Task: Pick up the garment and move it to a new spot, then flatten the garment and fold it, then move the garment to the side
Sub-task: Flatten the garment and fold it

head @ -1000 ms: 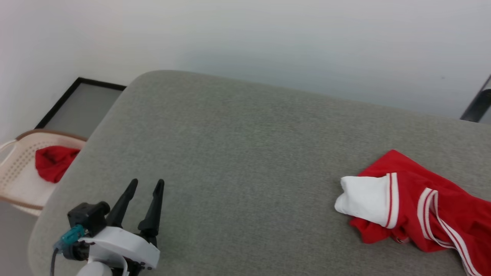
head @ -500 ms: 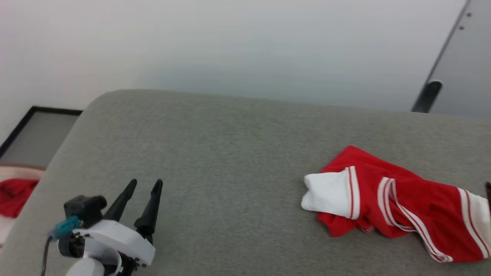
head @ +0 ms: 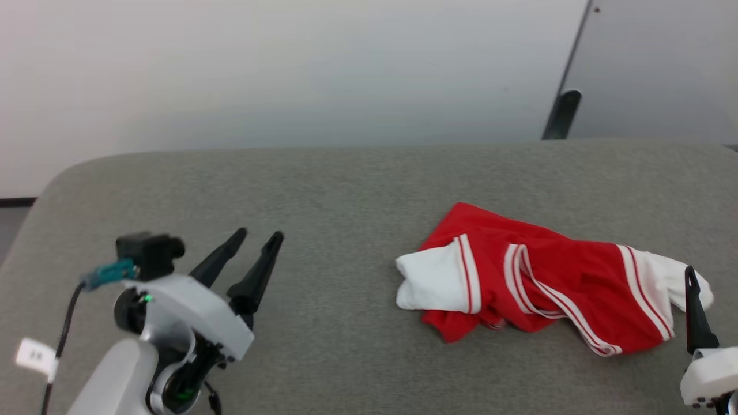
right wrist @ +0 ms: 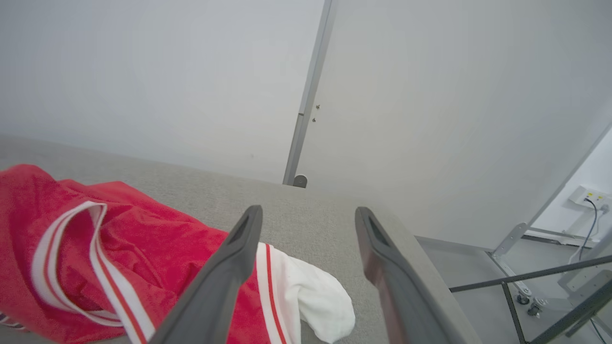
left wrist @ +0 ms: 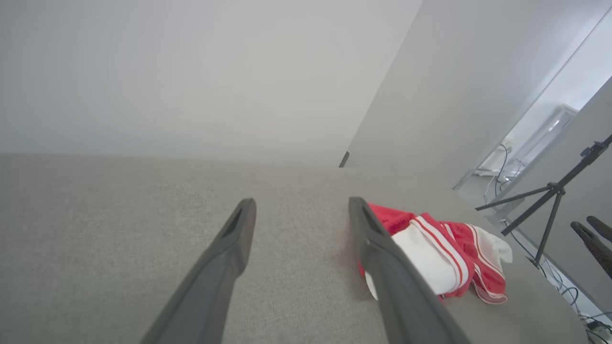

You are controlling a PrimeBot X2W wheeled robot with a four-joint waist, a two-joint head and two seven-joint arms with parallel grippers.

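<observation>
While the garment point(head: 576, 271) lies crumpled on the grey table point(head: 346, 190), right of centre in the head view, both grippers are empty. One white sleeve end point(head: 429, 282) points toward the frame's left and the other point(head: 669, 276) toward its right edge. The left gripper point(head: 259, 234) hovers at the lower left, well apart from the cloth, its two dark fingers spread. The right gripper point(right wrist: 308, 210) is at the lower right, just beside the right-hand sleeve end. It does not touch the cloth. In its wrist view the fingers stand apart, with the cloth at the lower left.
</observation>
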